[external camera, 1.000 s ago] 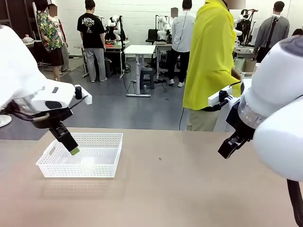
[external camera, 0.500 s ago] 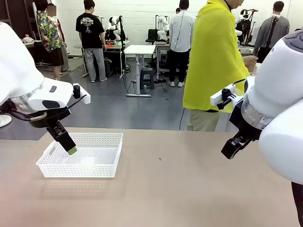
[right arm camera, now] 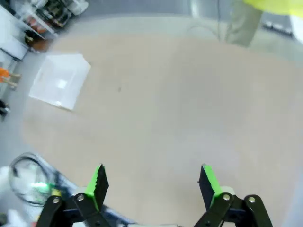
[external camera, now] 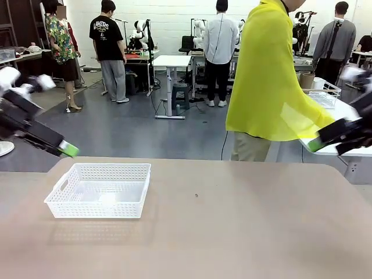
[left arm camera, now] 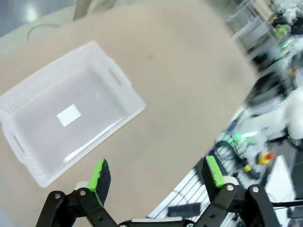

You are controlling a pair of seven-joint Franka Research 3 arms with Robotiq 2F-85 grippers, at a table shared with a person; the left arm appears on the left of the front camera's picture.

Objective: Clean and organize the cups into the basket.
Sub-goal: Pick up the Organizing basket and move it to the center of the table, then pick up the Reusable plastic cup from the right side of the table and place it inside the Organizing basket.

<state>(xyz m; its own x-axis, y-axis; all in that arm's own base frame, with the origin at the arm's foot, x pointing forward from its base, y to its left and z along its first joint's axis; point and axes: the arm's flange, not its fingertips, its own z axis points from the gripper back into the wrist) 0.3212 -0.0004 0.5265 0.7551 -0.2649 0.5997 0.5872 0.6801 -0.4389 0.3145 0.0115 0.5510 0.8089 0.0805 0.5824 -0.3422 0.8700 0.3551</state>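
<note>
Front: we are hovering the left gripper (external camera: 68, 149) up-left of the basket (external camera: 99, 190) on the table (external camera: 232, 221), the right gripper (external camera: 317, 144) far right of it, near a person (external camera: 273, 75). Left wrist: jaws apart, basket at upper left. Right wrist: jaws apart; swinging away from the basket, we risk striking the person.

Observed: rear wall (external camera: 168, 14) white-painted brick; floor (external camera: 145, 133) grey and glossy under even overhead light; white desk (external camera: 172, 60) mid-room with people (external camera: 110, 49) standing nearby; worktop (external camera: 244, 226) beige, matte
</note>
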